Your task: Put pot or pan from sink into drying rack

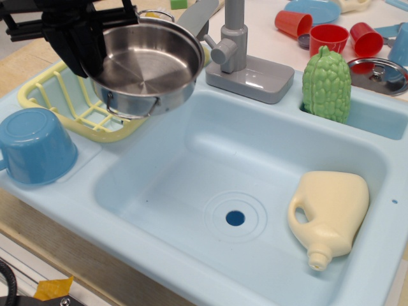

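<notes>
The stainless-steel pan point(148, 64) hangs in the air at the upper left, tilted, over the right part of the pale yellow drying rack point(57, 89). My black gripper point(86, 48) is shut on the pan's left rim and holds it clear of the rack. One wire loop handle points down toward the front, the other shows at the back. The light blue sink point(159, 185) lies below and to the right, with its drain hole point(235, 218) uncovered. The grey faucet point(234, 44) stands just right of the pan.
A cream plastic jug point(331, 213) lies in the sink's right side. An upturned blue pot point(35, 145) sits on the left ledge. A green bumpy toy point(326, 84) stands at the back right. Red cups point(328, 35) and a steel lid point(381, 75) are behind it.
</notes>
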### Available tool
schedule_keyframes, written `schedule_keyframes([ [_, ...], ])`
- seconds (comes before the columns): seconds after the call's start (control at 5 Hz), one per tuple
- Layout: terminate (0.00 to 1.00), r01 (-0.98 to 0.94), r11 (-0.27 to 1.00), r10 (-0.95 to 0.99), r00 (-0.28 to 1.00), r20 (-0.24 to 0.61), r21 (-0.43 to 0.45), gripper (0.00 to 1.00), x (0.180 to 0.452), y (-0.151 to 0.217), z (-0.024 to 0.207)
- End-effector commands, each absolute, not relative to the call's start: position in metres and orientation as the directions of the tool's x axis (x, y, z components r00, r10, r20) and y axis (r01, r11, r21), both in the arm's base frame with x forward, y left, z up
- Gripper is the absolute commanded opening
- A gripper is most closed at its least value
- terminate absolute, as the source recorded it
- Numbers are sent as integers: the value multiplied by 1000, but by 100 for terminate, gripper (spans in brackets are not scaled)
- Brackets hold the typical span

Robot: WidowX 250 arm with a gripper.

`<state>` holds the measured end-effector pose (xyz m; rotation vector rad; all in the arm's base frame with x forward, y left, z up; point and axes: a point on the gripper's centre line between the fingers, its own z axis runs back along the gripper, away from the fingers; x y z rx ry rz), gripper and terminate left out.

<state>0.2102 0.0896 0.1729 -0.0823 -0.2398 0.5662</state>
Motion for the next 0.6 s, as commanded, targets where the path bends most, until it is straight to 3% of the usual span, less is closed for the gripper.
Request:
schedule_keyframes([
  [0.0, 0, -534, 828, 561, 789, 251, -173, 0, 222, 116, 180],
  [0.2, 0, -524, 832, 555, 793, 252, -182, 0, 232, 133, 178],
  [0.4, 100, -527, 827, 562, 790, 246, -195, 0, 236, 144, 174],
])
